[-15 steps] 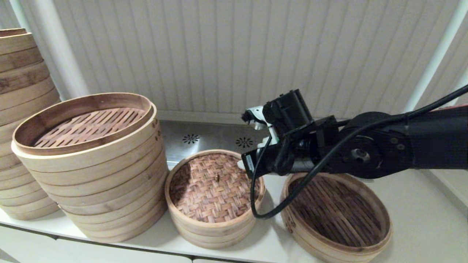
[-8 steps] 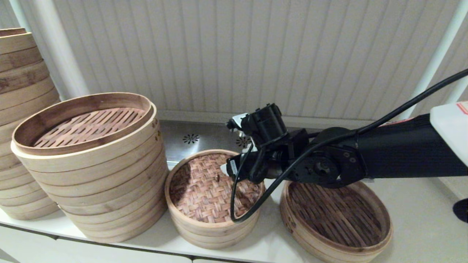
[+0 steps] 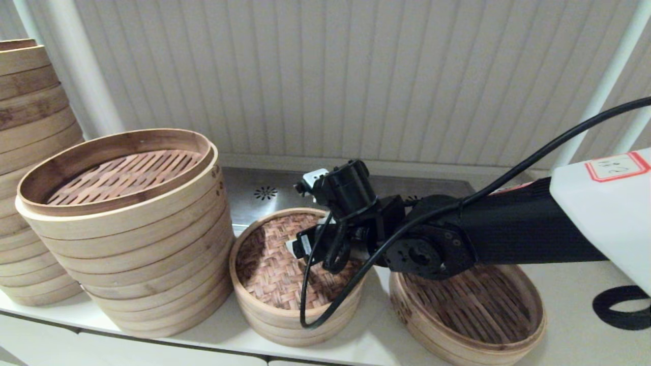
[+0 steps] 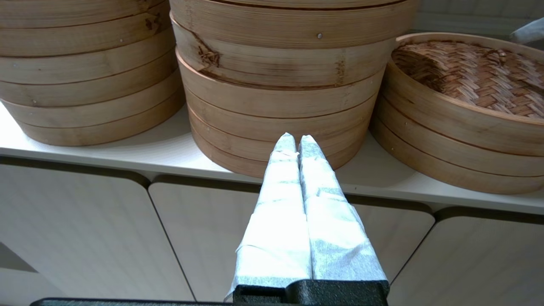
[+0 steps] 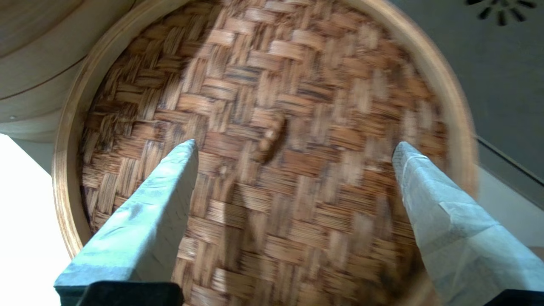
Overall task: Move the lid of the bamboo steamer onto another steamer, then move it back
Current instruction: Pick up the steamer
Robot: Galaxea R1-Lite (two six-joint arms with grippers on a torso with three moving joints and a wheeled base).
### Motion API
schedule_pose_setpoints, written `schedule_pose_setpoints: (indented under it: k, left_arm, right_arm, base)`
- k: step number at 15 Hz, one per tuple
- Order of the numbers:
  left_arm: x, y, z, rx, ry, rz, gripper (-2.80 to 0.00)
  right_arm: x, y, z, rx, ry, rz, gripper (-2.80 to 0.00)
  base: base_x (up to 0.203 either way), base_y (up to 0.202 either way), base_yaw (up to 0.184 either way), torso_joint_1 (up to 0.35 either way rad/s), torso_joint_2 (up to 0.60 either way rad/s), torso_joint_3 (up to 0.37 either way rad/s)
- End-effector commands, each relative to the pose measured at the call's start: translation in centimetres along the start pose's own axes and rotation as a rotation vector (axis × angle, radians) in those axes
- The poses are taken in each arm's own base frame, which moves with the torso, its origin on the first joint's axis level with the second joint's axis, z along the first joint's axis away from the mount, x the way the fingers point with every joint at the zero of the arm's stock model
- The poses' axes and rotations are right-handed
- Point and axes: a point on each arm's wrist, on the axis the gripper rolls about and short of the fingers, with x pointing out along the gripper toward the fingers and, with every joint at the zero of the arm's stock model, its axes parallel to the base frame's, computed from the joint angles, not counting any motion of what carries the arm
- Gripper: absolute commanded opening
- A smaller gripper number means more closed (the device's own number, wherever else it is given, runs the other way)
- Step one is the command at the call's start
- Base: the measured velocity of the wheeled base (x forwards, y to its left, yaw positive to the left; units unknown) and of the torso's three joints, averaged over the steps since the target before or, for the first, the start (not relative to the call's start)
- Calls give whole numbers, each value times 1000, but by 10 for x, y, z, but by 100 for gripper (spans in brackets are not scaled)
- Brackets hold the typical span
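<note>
The bamboo steamer lid (image 3: 269, 269), a brown woven panel in a pale hoop, lies on low pale tiers at the counter's middle; it also shows as the lid (image 4: 476, 80) and the lid (image 5: 272, 76). A small brown knob (image 5: 270, 140) sits at its centre. My right gripper (image 5: 295, 145) hangs open just above the weave, one finger on each side of the knob, touching nothing. In the head view the wrist hides most of the right gripper (image 3: 297, 248). No basket with a white liner shows. My left gripper (image 4: 296, 138) is shut and empty, below the counter's front edge.
A tall stack of pale tiers (image 3: 127, 244) stands close to the lid's left, with a taller stack (image 3: 30, 152) behind it. A low basket with a dark slatted floor (image 3: 468, 300) lies on the right. My arm's cable (image 3: 325, 305) loops over the lid's front rim.
My right arm has swung left and down, from beside the lid's right rim to over its centre. The lid and baskets have not moved.
</note>
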Motion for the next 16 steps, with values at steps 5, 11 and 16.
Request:
schedule_pose_setpoints:
  k: [5,11,16]
  left_arm:
    - [0,0,0,0,0,-1,-280]
    - [0,0,0,-1,0,0,-280]
    - [0,0,0,-1,0,2,-280]
  right_arm:
    - [17,10,-14,-12,21,-16,0]
    - [19,14,-16,-21,24,-13,0]
    - [22,18,-18,-32,30,-7,0]
  base:
    - [0,0,0,0,0,0]
    - [0,0,0,0,0,0]
    - [0,0,0,0,0,0]
